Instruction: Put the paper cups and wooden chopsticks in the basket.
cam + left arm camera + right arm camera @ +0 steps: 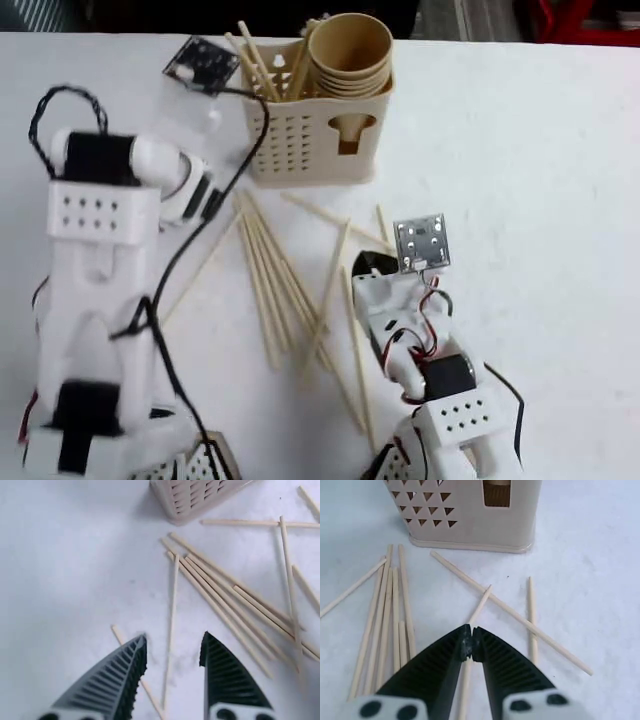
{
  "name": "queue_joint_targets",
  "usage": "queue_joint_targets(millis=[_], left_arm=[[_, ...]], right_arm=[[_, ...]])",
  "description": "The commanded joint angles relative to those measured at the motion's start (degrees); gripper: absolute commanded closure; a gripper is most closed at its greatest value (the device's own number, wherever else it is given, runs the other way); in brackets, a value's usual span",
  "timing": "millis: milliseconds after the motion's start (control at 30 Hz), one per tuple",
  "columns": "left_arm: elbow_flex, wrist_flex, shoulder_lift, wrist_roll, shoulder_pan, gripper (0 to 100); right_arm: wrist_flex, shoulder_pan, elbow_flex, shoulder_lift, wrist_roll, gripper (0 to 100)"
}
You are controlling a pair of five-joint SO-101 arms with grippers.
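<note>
— Left gripper [173,636], on its wrist camera?
— Spread wide, straddling two thin pale wooden chopsticks [174,595] on the white table [65,555].
— Right gripper [471,642]?
— Tips pinched together over another chopstick [481,601]; grip unclear.
— From above?
— Beige perforated plastic basket [300,145] at twelve o'clock holds stacked tan paper cups [350,50]; loose chopsticks [268,275] at its six.

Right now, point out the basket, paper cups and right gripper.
basket [290,150], high view, perforated front wall.
paper cups [350,45], high view, inside the top cup.
right gripper [471,641], right wrist view, between fingertips.
</note>
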Motion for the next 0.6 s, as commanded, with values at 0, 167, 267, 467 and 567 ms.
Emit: queue_joint_targets(millis=[0,167,267,467,567], left_arm=[[15.38,-9.58,-10.51,-0.62,0.48,82],[31.91,-21.10,-14.11,-2.90,0.31,82],[38.59,-26.73,-14.11,-3.25,0.22,82],[47.82,-37.80,-13.76,-3.25,0.22,81],[49.23,-41.49,-10.33,-3.25,0.22,81]], right_arm=[[-1.10,-0.57,-0.44,-0.75,0.53,98.1],[-1.10,-0.57,-0.44,-0.75,0.53,98.1],[-1.10,-0.57,-0.44,-0.75,0.53,98.1],[-1.10,-0.57,-0.44,-0.75,0.53,98.1],[-1.10,-0.57,-0.44,-0.75,0.53,98.1]])
